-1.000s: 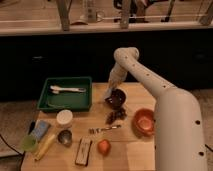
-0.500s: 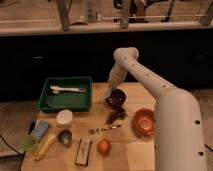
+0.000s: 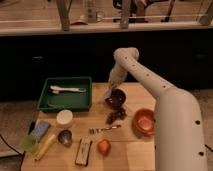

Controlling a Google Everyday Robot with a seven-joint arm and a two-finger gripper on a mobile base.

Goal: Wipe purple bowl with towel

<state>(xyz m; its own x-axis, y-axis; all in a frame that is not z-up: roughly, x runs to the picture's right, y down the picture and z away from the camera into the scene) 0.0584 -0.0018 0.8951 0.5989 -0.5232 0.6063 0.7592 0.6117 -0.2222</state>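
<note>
The purple bowl (image 3: pixel 116 98) stands on the wooden table (image 3: pixel 125 150), left of the larger orange bowl (image 3: pixel 144 122). My white arm reaches from the lower right up and over to the bowl. My gripper (image 3: pixel 110 90) hangs at the bowl's upper left rim. A small pale scrap, the towel (image 3: pixel 108 93), shows at the gripper's tip, touching the rim.
A green tray (image 3: pixel 65 93) with white utensils sits at the left. A dark clump (image 3: pixel 116 116), a fork (image 3: pixel 105 129), an orange fruit (image 3: pixel 104 147), a white cup (image 3: pixel 64 118), a metal cup (image 3: pixel 65 137), a blue pad (image 3: pixel 41 129) and a banana (image 3: pixel 45 146) lie in front.
</note>
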